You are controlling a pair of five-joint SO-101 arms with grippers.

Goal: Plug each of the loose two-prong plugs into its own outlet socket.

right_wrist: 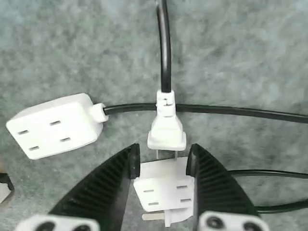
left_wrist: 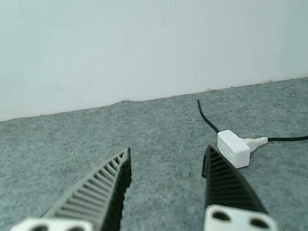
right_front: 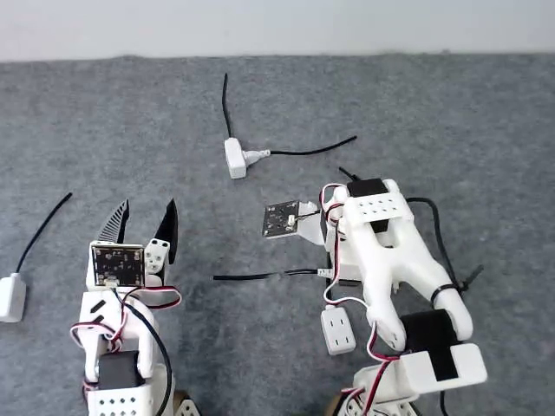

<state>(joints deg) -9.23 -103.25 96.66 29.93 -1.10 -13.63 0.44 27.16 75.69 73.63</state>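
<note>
In the right wrist view my right gripper (right_wrist: 163, 149) is part open over a small white socket block (right_wrist: 161, 190) that lies on the grey carpet. A white two-prong plug (right_wrist: 166, 134) on a black cord lies just beyond the fingertips, its prongs touching the block's edge. A second white socket block (right_wrist: 53, 125) with its own cord lies beside them. From above, the right arm (right_front: 381, 251) covers its gripper. My left gripper (right_front: 147, 208) stands open and holds nothing. Beyond it lies a white socket block (left_wrist: 233, 148) with a plug (left_wrist: 255, 141) in it.
Another white socket block (right_front: 11, 297) with a black cord lies at the far left edge. A socket block (right_front: 338, 331) rests beside the right arm. Black cords (right_front: 260, 276) trail over the carpet between the arms. A pale wall (left_wrist: 144, 48) closes the far side.
</note>
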